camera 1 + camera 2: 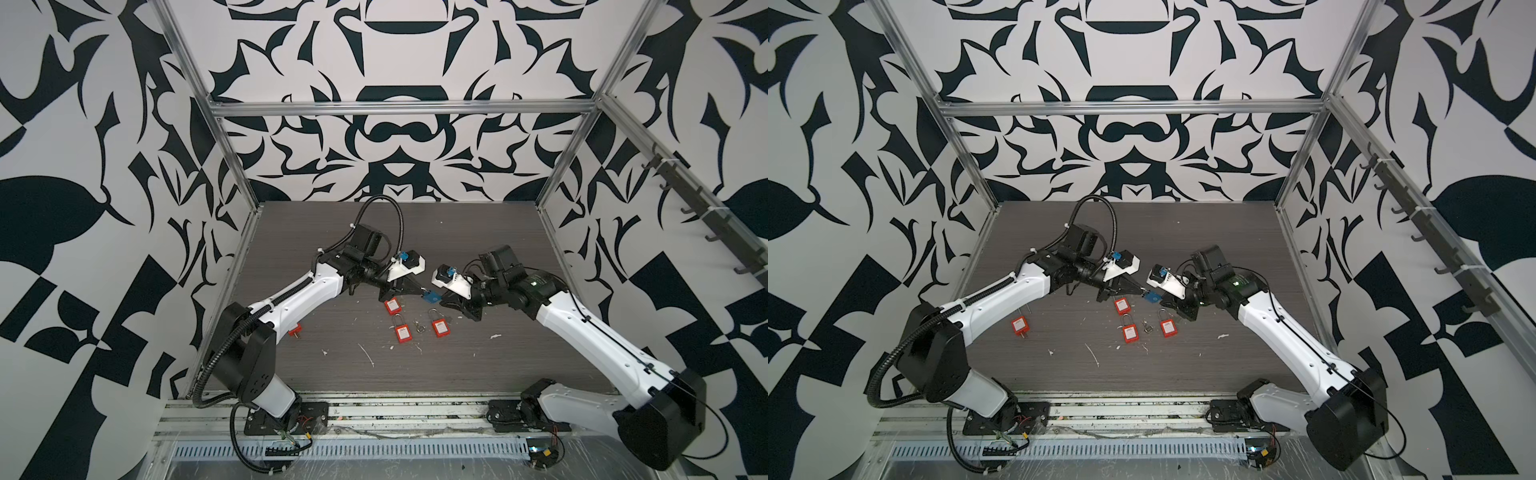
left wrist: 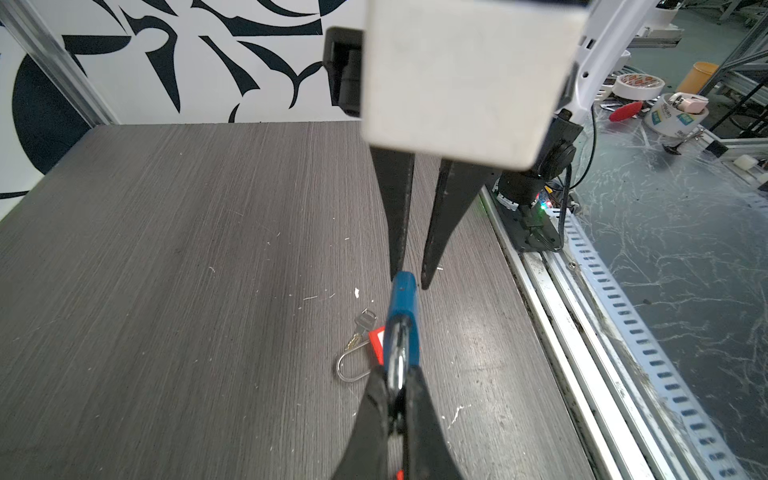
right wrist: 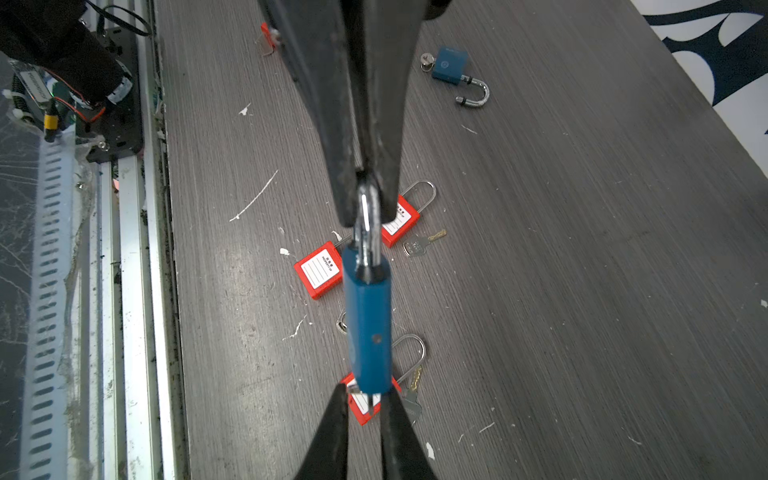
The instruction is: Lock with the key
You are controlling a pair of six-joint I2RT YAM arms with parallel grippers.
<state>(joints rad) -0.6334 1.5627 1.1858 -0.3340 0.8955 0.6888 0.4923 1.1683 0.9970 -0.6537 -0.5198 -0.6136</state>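
Note:
A blue padlock [image 1: 432,297] [image 1: 1152,297] hangs in the air over the middle of the table, stretched between both grippers. My left gripper [image 1: 422,291] [image 2: 395,386] is shut on its silver shackle [image 3: 365,216], which sits pinched between the black fingertips. My right gripper [image 3: 365,392] [image 1: 442,300] meets the opposite, bottom end of the blue body [image 3: 368,324]. Its jaws stand only narrowly apart there. A small silver key [image 3: 352,388] pokes out of the lock's underside between them, against one fingertip. Most of the key is hidden by the lock body.
Three red padlocks [image 1: 392,306] [image 1: 402,333] [image 1: 439,327] and loose keys [image 1: 419,326] lie on the table under the grippers. Another red padlock [image 1: 296,331] lies beneath the left arm. A second blue padlock [image 3: 451,68] with an open shackle lies further back. Metal rails [image 1: 374,409] edge the front.

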